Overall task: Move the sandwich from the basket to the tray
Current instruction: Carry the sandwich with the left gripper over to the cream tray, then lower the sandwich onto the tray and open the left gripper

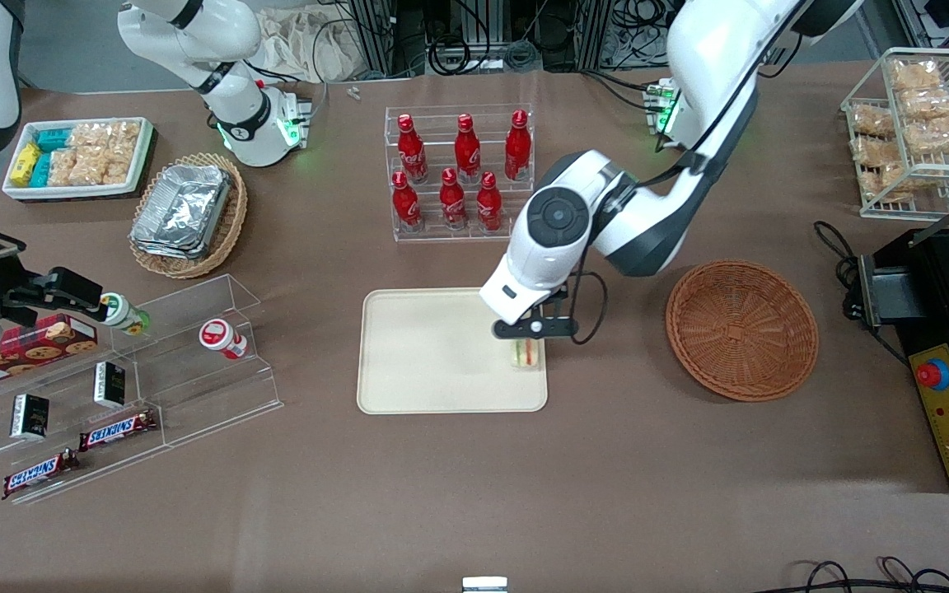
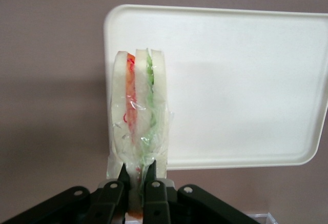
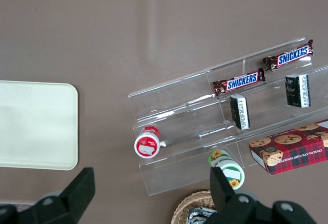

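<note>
From the front, the gripper (image 1: 529,344) holds the sandwich (image 1: 526,354) over the tray (image 1: 433,354), beside the empty basket (image 1: 741,329). At the wrist, fingers (image 2: 117,196) pinch the sandwich (plastic-wrapped) (image 2: 139,116).

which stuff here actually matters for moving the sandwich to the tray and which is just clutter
Part of the job:
- sandwich, wrapped, held in the gripper above the tray's edge
- tray
- basket, no sandwich in it

Just lying about:
- red bottles in a clear rack
- Snickers bars on the clear stand
- foil trays
- cookie box
- snack packets in the wire rack
</note>
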